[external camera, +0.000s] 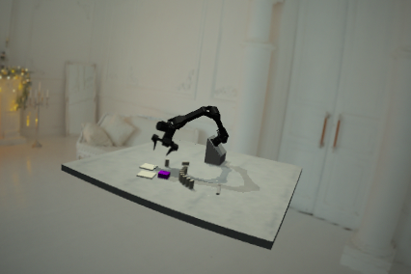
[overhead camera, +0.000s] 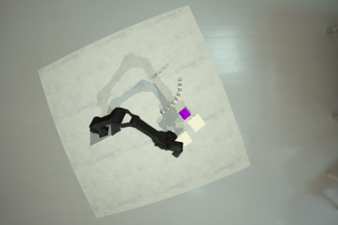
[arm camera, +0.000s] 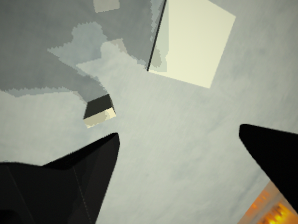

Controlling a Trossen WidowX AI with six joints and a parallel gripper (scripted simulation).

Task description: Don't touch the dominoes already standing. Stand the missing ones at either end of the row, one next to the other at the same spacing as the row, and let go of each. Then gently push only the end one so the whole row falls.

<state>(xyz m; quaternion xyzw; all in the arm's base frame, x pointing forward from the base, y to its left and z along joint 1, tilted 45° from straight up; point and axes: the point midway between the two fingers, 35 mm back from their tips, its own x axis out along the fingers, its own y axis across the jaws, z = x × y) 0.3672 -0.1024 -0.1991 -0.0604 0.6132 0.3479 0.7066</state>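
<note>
A curved row of several standing dominoes [overhead camera: 179, 87] [external camera: 183, 177] shows in the top and exterior views. A lone domino [external camera: 167, 163] [arm camera: 100, 106] stands upright apart from the row. It shows left of centre in the wrist view, beyond the left fingertip; in the top view I cannot make it out, and the arm may hide it. My gripper [external camera: 161, 151] [arm camera: 178, 134] is wide open and empty, raised above the table and pointing down. Its fingers touch no domino. In the top view the fingers cannot be made out under the wrist.
Two flat cream squares [overhead camera: 197, 123] [external camera: 146, 175] lie near a purple block [overhead camera: 185, 113] [external camera: 164, 175]; one square also shows in the wrist view [arm camera: 192, 45]. A thin pale strip [overhead camera: 160, 70] shows beyond the row in the top view. The arm's shadow crosses the row.
</note>
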